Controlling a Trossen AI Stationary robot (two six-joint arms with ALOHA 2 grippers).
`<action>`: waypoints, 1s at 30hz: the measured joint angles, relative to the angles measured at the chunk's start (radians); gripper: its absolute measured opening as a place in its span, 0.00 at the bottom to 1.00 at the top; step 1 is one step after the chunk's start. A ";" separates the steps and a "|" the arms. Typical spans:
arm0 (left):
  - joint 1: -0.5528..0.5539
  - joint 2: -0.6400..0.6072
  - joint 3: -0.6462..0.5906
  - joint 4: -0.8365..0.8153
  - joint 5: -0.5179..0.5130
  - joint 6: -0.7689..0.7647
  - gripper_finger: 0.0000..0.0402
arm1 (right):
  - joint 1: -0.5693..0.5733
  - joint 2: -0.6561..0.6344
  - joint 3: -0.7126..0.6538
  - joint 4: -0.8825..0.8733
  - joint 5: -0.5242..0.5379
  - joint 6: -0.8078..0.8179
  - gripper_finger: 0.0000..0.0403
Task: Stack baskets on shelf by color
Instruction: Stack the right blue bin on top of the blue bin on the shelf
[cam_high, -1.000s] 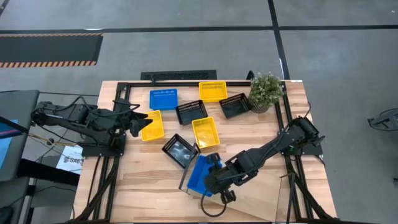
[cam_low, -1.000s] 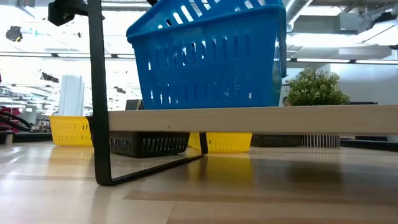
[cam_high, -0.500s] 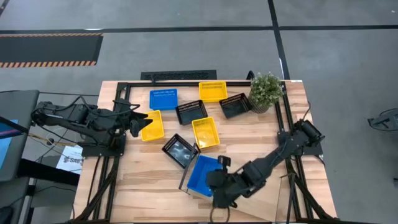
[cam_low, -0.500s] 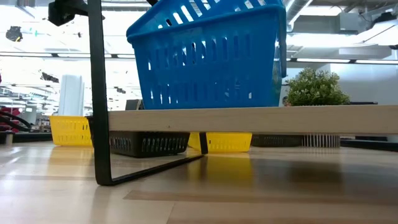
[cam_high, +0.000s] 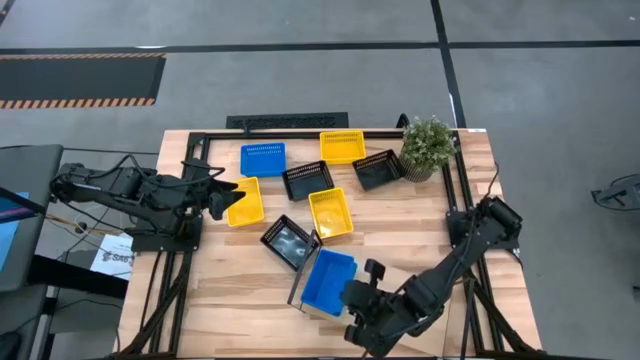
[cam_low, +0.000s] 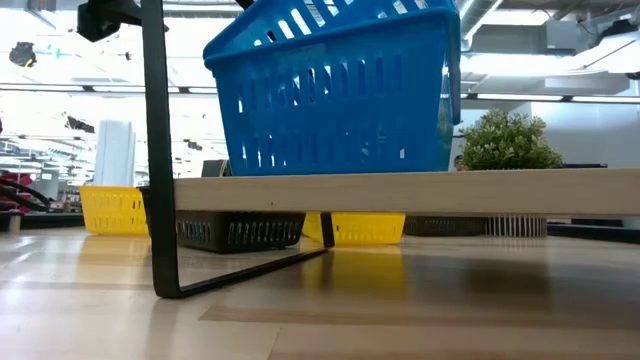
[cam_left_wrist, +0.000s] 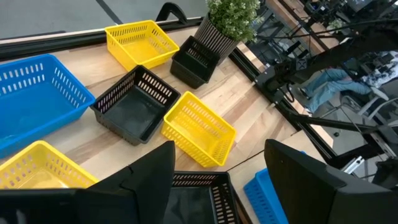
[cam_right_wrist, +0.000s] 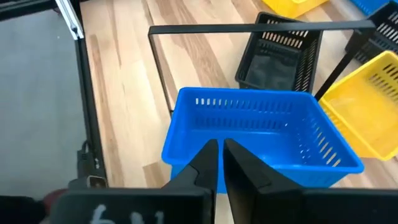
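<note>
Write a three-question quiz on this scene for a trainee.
1. True or false: a yellow basket sits on the shelf.
2. Which lies nearest the potted plant? A: black basket. B: blue basket. C: yellow basket.
3. Fill in: the left tool has its fingers ___.

Key:
1. False; the basket on the shelf is blue.
2. A.
3. Open.

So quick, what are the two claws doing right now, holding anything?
Left gripper: open, holding nothing, beside a yellow basket.
Right gripper: fingers nearly together, holding nothing, just clear of the blue basket on the shelf.
</note>
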 joint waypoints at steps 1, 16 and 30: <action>0.000 0.000 0.000 0.000 0.000 0.001 0.59 | 0.001 0.000 0.000 0.000 0.000 0.012 0.10; 0.000 0.000 0.000 0.000 -0.007 0.009 0.59 | 0.011 0.000 0.000 -0.008 0.000 0.016 0.04; 0.000 0.000 0.000 0.015 0.002 -0.010 0.59 | -0.004 0.000 -0.002 -0.115 0.000 0.138 0.02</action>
